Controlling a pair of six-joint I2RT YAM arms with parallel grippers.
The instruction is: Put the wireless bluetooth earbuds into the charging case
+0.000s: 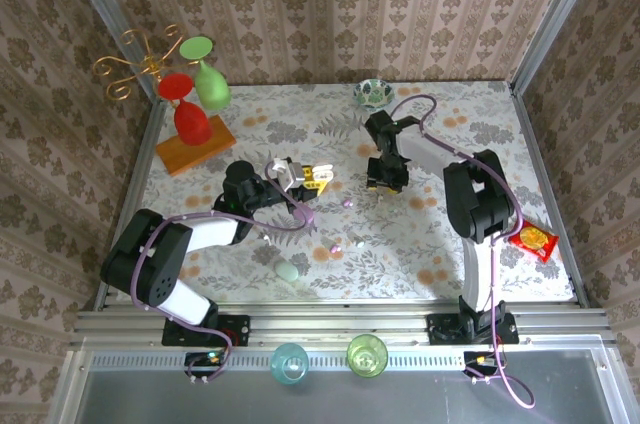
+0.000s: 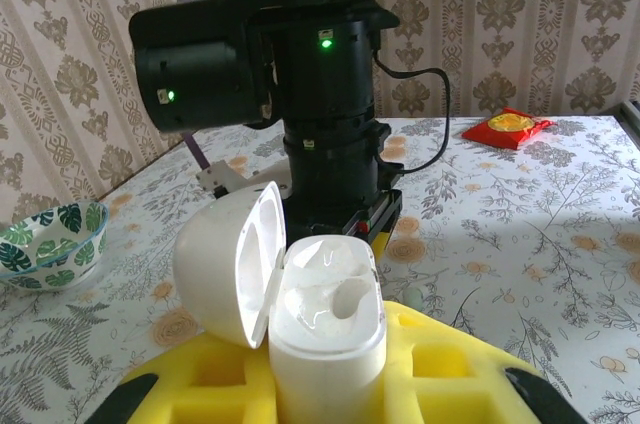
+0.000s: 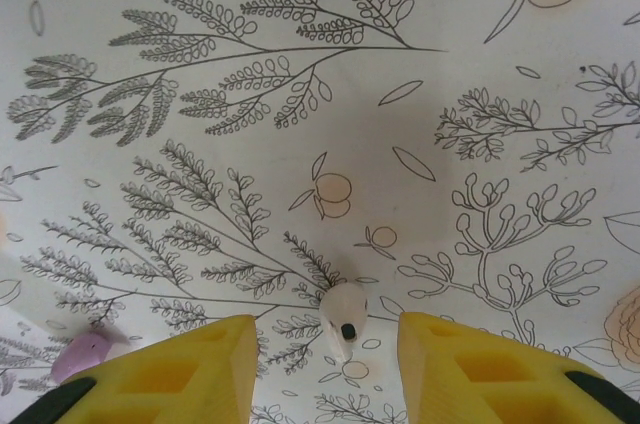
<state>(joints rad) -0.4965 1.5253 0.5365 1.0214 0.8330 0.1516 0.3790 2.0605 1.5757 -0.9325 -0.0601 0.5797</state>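
No text, number or brand can be read in any view. The red and yellow snack packet (image 1: 533, 241) at the right edge of the top view carries printed colour, but it is too small there to make out. The packet also lies in the upper right of the left wrist view (image 2: 505, 126), where the printing is too blurred to read.

The middle of the worktop (image 1: 420, 244) lies open, bar small earbuds (image 1: 347, 202), a green case (image 1: 288, 270) and a purple case. Glasses (image 1: 190, 119) crowd the far left corner, a bowl (image 1: 372, 92) the far edge, a snack packet (image 1: 533, 240) the right edge.
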